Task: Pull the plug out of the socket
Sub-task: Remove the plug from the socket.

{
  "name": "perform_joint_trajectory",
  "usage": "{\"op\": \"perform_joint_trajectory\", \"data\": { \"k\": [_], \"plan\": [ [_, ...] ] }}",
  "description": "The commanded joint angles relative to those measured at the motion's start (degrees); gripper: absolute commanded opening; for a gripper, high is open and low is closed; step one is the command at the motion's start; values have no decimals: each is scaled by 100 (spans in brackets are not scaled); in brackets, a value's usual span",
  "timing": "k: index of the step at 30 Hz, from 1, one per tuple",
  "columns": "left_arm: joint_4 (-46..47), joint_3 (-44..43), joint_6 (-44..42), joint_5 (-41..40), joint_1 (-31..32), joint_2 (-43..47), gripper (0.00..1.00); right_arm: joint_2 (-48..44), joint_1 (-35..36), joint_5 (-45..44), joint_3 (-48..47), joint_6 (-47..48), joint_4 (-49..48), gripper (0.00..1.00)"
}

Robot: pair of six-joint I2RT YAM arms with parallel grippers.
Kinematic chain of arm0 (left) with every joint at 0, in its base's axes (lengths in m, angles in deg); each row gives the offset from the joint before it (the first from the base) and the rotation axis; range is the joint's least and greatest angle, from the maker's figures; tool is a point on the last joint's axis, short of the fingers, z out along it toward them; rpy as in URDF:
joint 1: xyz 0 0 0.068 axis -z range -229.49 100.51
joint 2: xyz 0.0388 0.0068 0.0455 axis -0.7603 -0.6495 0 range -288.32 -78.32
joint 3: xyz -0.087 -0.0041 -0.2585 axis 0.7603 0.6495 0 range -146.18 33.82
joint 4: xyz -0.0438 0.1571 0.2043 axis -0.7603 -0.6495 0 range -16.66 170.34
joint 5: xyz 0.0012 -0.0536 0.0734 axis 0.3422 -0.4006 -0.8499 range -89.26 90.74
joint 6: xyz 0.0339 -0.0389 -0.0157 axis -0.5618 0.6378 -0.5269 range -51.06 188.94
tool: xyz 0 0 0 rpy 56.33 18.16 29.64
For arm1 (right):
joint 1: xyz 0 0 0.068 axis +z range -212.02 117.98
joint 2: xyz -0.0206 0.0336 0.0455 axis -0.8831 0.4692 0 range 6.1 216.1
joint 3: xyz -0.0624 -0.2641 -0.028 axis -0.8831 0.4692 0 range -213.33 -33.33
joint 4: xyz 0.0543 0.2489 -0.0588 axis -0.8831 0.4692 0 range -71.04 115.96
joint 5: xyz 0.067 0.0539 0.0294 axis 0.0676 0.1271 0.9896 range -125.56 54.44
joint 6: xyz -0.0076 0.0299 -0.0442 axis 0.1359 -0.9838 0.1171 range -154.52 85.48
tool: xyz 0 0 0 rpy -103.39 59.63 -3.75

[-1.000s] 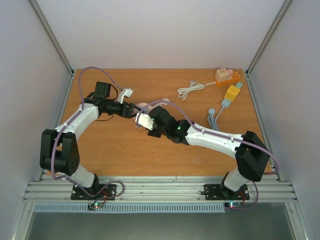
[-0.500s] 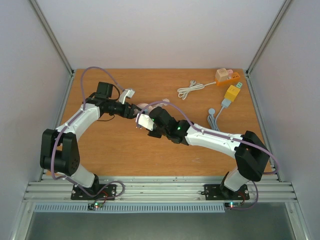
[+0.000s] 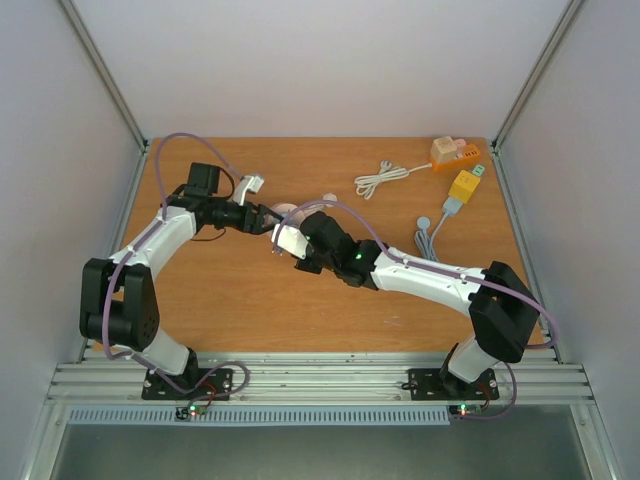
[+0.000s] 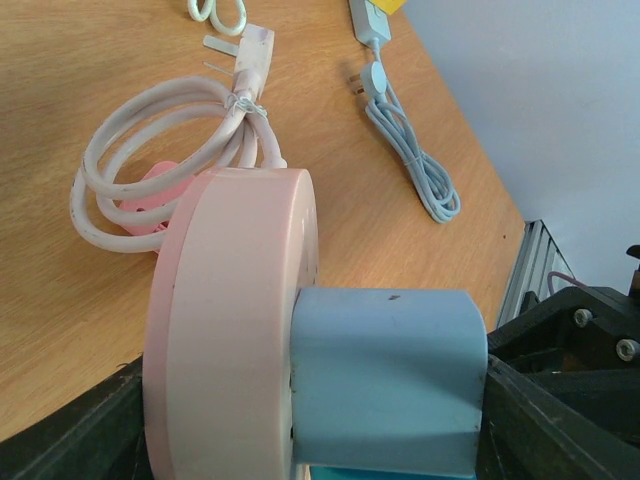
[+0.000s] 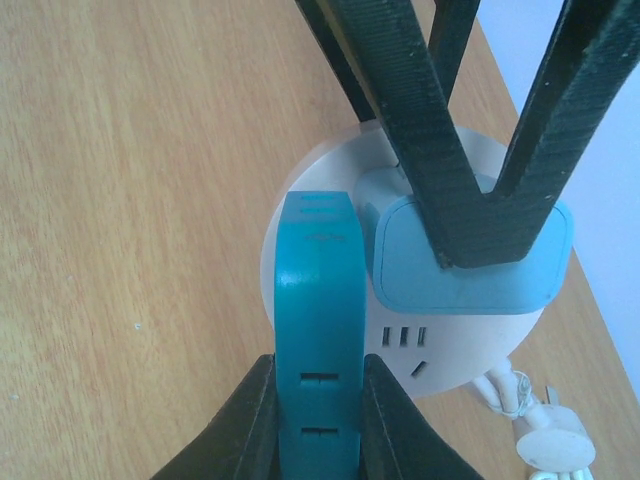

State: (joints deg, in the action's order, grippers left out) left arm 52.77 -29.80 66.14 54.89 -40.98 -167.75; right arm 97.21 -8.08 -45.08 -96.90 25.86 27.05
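The round pale pink socket (image 4: pixel 230 320) hangs above the table centre, also seen as the socket (image 3: pixel 291 211) from above. A light blue plug block (image 4: pixel 385 375) sits in its face. My left gripper (image 4: pixel 310 415) is shut across the socket and this block, one finger (image 4: pixel 70 440) behind the disc and the other finger (image 4: pixel 560 420) on the block's end. A teal plug (image 5: pixel 315 320) stands on the socket's face (image 5: pixel 440 360) beside the light blue block (image 5: pixel 470 270). My right gripper (image 5: pixel 318 420) is shut on the teal plug, a pad on each flat side.
The socket's white cord (image 4: pixel 150 140) hangs coiled in the air with its white plug (image 4: pixel 250 60). At the back right are an orange adaptor (image 3: pixel 448 152), a yellow adaptor (image 3: pixel 465 185), a white cable (image 3: pixel 378 180) and a grey cable (image 3: pixel 428 235).
The left wrist has shifted slightly to the left. Both grippers remain at the socket, and the right jaws stay on the teal plug.
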Motion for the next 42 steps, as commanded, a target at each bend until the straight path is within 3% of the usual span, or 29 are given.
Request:
{"op": "perform_joint_trajectory", "data": {
  "k": [1, 12, 27, 42],
  "plan": [
    [428, 19, -8, 180, -104, 188, 0, -178, -147, -202, -103, -157, -107, 3],
    [208, -29, -258, 60, 18, 137, 0, -219, -208, 127, -211, -91, 275, 2],
    [127, -103, -347, -331, 177, 121, 0, -155, 18, -658, -102, 394, -256, 4],
    [285, -68, -96, 627, -95, 109, 0, -293, 18, -552, 165, 416, -661, 3]
  ]
}}
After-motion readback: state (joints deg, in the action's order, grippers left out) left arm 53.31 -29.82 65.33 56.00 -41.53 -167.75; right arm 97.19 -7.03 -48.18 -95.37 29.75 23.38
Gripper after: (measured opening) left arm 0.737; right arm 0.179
